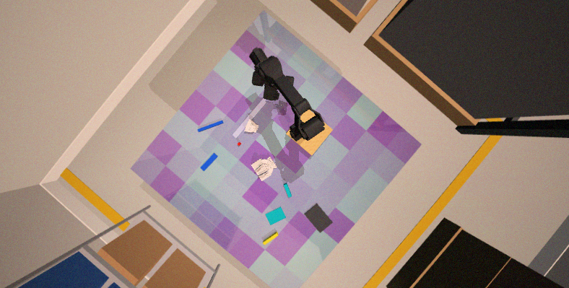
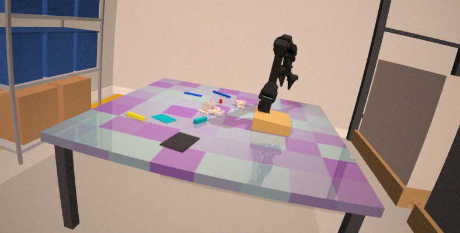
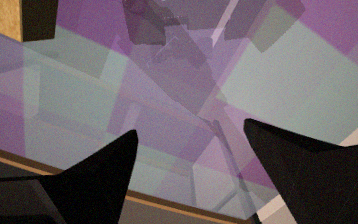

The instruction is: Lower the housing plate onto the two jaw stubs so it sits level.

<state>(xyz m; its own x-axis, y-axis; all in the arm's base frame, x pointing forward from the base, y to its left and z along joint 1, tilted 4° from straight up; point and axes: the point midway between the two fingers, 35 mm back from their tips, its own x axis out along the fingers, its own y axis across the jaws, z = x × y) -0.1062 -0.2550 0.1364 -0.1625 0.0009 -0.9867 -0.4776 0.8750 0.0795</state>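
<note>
A cream assembly of several thin, curved parts (image 1: pixel 263 168) (image 2: pixel 209 108) lies on the table, with one rounded part standing up from it in the exterior view. A smaller cream piece (image 1: pixel 250 126) (image 2: pixel 239 103) sits apart from it, closer to the arm. Which of these is the housing plate, and where the pins and jaw stubs are, is too small to tell. My gripper (image 2: pixel 285 86) (image 3: pixel 190 129) is open and empty. It hangs high above the table, away from both cream pieces. Neither cream piece shows in the wrist view.
The arm stands on a wooden block (image 1: pixel 316 144) (image 2: pixel 273 123) (image 3: pixel 0 17). Also on the table are blue bars (image 1: pixel 210 125) (image 2: pixel 192 94), a red cube (image 1: pixel 238 144) (image 2: pixel 220 101), a teal block (image 1: pixel 287 190) (image 2: pixel 199 120), a teal tile (image 1: pixel 275 215) (image 2: pixel 164 118), a yellow bar (image 1: pixel 270 238) (image 2: pixel 135 115) and a dark tile (image 1: pixel 318 217) (image 2: pixel 180 141).
</note>
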